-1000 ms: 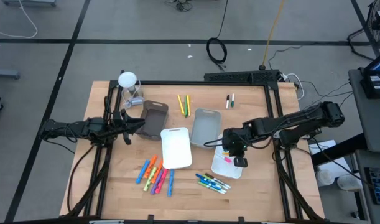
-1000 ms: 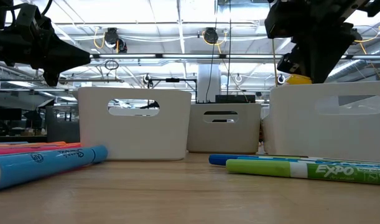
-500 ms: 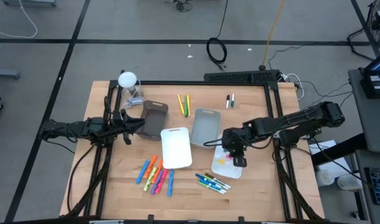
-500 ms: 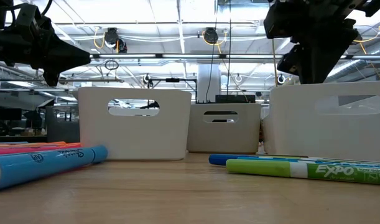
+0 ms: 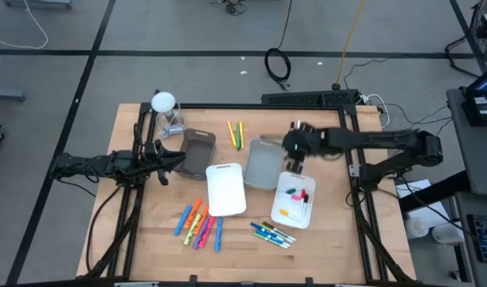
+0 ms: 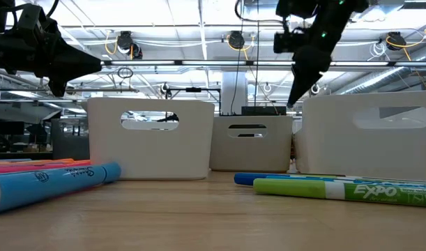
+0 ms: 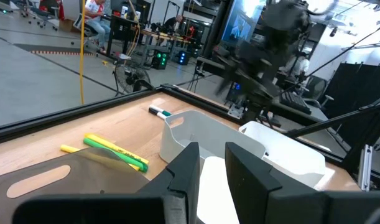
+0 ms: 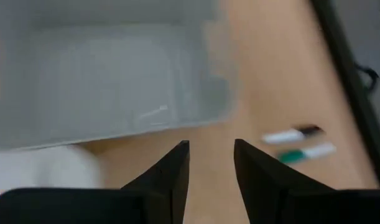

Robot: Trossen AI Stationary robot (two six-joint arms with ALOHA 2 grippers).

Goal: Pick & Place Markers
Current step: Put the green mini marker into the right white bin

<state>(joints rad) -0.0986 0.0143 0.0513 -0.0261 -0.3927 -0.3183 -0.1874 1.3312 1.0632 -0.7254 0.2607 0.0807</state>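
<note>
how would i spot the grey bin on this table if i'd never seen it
Start at the wooden table and find the row of three bins across its middle. The grey bin is the right-hand one of that row, next to the white bin at the centre. It is pale grey, unlike the brown bin and the white ones, and it holds no markers.

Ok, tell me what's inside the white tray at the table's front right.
The white tray holds several markers: pink, red, orange and dark ones show. Nothing covers it in the high view.
</note>
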